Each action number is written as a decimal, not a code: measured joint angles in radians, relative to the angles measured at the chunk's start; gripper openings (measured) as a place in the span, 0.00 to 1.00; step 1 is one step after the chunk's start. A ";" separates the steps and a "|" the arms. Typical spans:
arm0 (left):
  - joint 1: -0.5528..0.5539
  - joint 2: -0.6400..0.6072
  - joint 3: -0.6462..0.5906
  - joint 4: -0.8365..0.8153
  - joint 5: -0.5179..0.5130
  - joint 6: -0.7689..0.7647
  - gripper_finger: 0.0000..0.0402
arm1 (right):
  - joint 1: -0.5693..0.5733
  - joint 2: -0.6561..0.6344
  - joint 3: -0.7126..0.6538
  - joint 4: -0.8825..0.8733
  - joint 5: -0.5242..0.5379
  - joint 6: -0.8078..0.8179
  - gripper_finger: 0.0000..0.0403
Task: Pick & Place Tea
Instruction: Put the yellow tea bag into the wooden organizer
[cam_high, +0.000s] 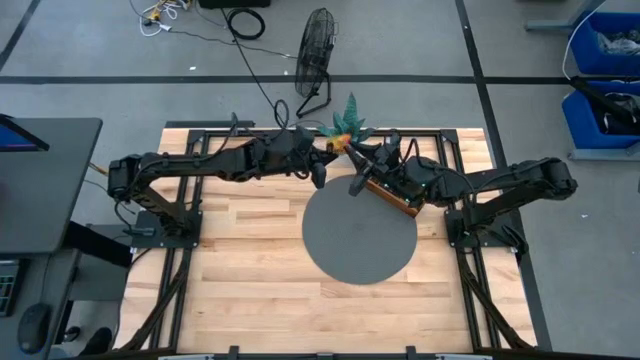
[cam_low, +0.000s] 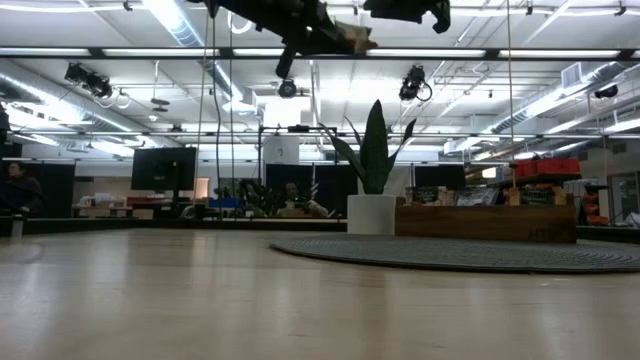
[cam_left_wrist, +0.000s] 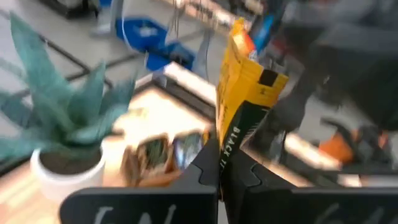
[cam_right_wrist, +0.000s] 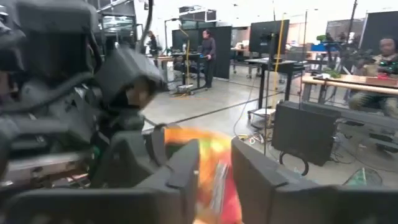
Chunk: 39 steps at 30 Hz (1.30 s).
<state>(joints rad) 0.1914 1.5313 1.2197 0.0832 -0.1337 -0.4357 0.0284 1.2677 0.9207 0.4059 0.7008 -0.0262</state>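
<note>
One tea sachet (cam_left_wrist: 245, 93), yellow and orange with a dark lower part, hangs high over the table's far middle, between the two arms (cam_high: 342, 143). My left gripper (cam_left_wrist: 221, 171) reaches in from the left (cam_high: 330, 150) and is shut on it. My right gripper (cam_right_wrist: 214, 162) comes from the right (cam_high: 358, 152) and is open. Its fingers stand on either side of the sachet's orange end (cam_right_wrist: 208, 177); whether one still touches it I cannot tell. More tea sachets lie in the wooden tray (cam_left_wrist: 161, 155). My left gripper pinches the sachet's dark lower end (cam_left_wrist: 231, 146) between its two fingers. The fingers come at it about level, from the table's left. The sachet sticks out beyond the fingertips, lifted clear and high above the table (cam_low: 355, 42).
The long wooden tray (cam_high: 392, 196) lies slantwise at the right rim of a round grey mat (cam_high: 360, 235). A potted plant (cam_high: 350, 118) stands at the far edge, just behind the grippers. A fan (cam_high: 317, 55) stands on the floor beyond. People are in the room behind.
</note>
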 joint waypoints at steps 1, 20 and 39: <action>0.003 -0.002 -0.001 -0.029 0.015 0.008 0.01 | 0.001 -0.012 0.000 -0.013 -0.006 0.000 0.26; 0.059 -0.043 0.000 -0.492 0.577 0.244 0.00 | -0.129 0.165 0.535 -0.917 -0.753 0.039 0.49; 0.027 -0.042 0.000 -0.589 0.604 0.319 0.00 | -0.138 0.400 0.653 -0.930 -0.985 0.055 0.51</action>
<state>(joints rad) 0.2184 1.4895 1.2201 -0.5057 0.4702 -0.1167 -0.1092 1.6680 1.5738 -0.5243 -0.2845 0.0286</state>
